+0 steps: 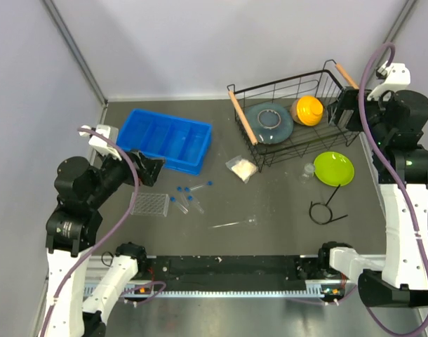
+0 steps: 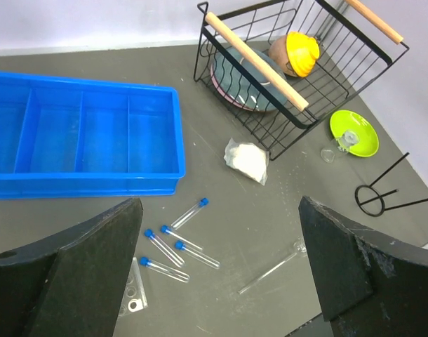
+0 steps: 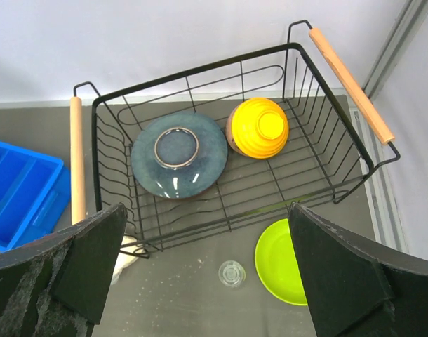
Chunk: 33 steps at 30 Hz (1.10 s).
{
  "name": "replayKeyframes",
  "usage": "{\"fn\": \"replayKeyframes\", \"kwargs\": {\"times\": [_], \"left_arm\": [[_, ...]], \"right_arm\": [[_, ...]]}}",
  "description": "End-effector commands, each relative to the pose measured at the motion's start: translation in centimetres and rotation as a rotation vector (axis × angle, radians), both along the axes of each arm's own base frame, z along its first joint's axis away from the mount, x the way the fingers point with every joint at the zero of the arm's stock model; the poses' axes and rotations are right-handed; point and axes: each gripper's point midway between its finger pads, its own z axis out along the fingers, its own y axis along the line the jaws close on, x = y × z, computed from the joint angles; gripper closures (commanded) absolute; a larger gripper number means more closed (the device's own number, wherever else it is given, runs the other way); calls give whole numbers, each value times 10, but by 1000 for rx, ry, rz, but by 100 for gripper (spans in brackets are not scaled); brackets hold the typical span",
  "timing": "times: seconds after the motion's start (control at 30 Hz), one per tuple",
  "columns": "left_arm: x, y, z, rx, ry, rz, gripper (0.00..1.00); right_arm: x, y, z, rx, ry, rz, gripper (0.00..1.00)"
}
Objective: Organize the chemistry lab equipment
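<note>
Nothing of the sorting looks done yet: the lab kit lies loose on the bench, and the blue divided tray at the far left, the likely home for the small pieces, shows bare compartments in the left wrist view. The black wire ring stand lies near the right, just in front of the green plate. The clear plastic tube rack lies flat in front of the tray, under the left arm. The white packet sits beside the near corner of the wire basket. Five blue-capped test tubes lie scattered between rack and packet, none slotted in. The thin glass rod lies nearer the arms, mid-bench. The small clear cup stands just beside the plate's left edge.

The left tool hangs above the tubes, fingers spread wide and empty. The right tool, equally agape and empty, hovers over the basket. By my reading every lab item remains to be gathered.
</note>
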Motion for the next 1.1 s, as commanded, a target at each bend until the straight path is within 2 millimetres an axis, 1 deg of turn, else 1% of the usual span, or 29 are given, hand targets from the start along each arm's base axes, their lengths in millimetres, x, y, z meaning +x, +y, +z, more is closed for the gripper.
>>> {"fn": "replayKeyframes", "kwargs": {"times": [0.0,0.03,0.1,0.13,0.17,0.2,0.23,0.27,0.3,0.33,0.37,0.4,0.43,0.47,0.53,0.57,0.63,0.67,0.7,0.73,0.77,0.8,0.83,0.87,0.9,0.93,1.0,1.03,1.07], "left_arm": [[3,-8,0,-46,-18,-35,1],[4,-9,-4,-48,-10,-37,1],[4,-11,-4,-57,-14,-44,1],[4,-11,-6,-58,-9,-45,1],[4,-11,-6,-59,-8,-45,1],[4,-12,-7,-61,-7,-52,1],[4,-13,-8,-63,-4,-55,1],[4,-14,-9,-66,2,-61,1],[5,-15,-13,-68,11,-66,1],[3,-19,-15,-74,19,-90,1],[3,-21,-17,-81,31,-102,1],[3,-24,-23,-85,50,-117,1],[-1,-30,-26,-96,69,-162,1],[-1,-34,-34,-111,103,-177,1],[-5,-41,-45,-132,148,-221,1],[-4,-43,-57,-142,186,-222,1],[-6,-49,-69,-136,217,-236,1],[-6,-52,-81,-128,250,-235,1],[-5,-55,-87,-121,266,-235,1],[-10,-67,-95,-101,292,-273,1],[-5,-69,-106,-71,309,-238,1],[-4,-74,-114,-45,327,-235,1],[-11,-92,-126,-7,369,-286,1],[-7,-95,-135,22,389,-261,1],[-12,-106,-142,45,406,-291,1],[-8,-113,-155,69,441,-293,2],[-11,-126,-166,108,458,-322,4],[-9,-132,-176,140,473,-334,5],[-9,-137,-181,157,476,-346,6]], "right_arm": [[-9,5,20,6,-66,38,1],[-10,9,19,4,-64,62,1],[-11,14,15,-26,-55,107,1],[-14,26,13,-33,-52,188,1],[-16,32,9,-102,-52,260,1],[-22,41,-2,-132,-22,341,1],[-33,62,-7,-145,-21,501,1],[-37,68,-11,-193,-29,571,1],[-42,75,-16,-196,-27,626,1],[-54,88,-20,-180,-28,726,1],[-58,92,-26,-207,-39,783,1],[-67,101,-27,-194,-50,853,1],[-72,104,-30,-206,-59,889,1],[-74,106,-36,-200,-51,910,1],[-82,111,-41,-206,-60,963,1],[-86,112,-47,-205,-54,974,1],[-89,113,-54,-217,-56,997,1],[-93,113,-63,-210,-39,1007,1],[-95,115,-66,-204,-36,1024,1],[-96,115,-70,-210,-37,1035,1],[-99,116,-78,-198,-18,1046,1],[-101,118,-80,-193,-21,1060,1],[-103,118,-82,-198,-24,1070,1],[-105,119,-87,-189,-10,1077,1],[-107,119,-89,-189,-13,1085,1],[-108,120,-92,-195,-15,1096,1],[-112,121,-102,-183,6,1110,1],[-114,121,-105,-193,4,1121,1],[-116,122,-113,-186,18,1129,1]]}}
